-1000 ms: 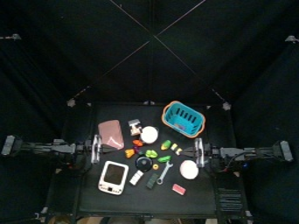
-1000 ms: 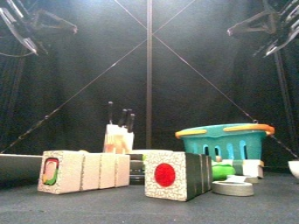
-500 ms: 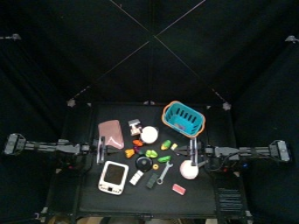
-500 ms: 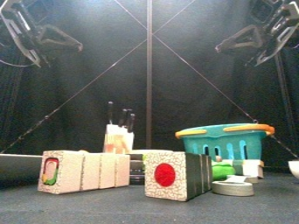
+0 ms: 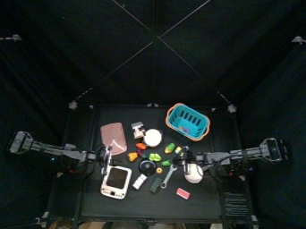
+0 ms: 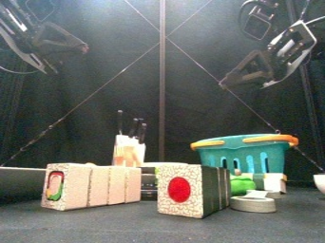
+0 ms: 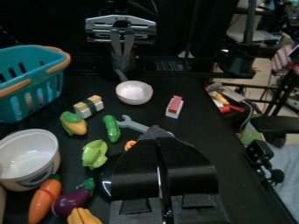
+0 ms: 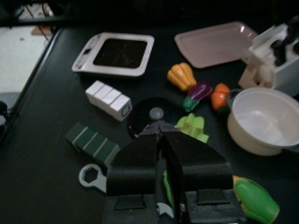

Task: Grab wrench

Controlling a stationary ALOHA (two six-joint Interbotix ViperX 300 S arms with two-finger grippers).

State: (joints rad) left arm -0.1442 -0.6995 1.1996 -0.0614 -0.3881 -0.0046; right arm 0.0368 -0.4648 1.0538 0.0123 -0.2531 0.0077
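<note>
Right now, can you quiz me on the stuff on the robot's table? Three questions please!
1. What colour is the basket?
2. True or false: the wrench sits inside the basket.
3. Where is the white handheld device? A: in the basket. B: flat on the table. C: on the pink tray.

Key: 1 teal; 2 false, it lies on the table; 3 B.
</note>
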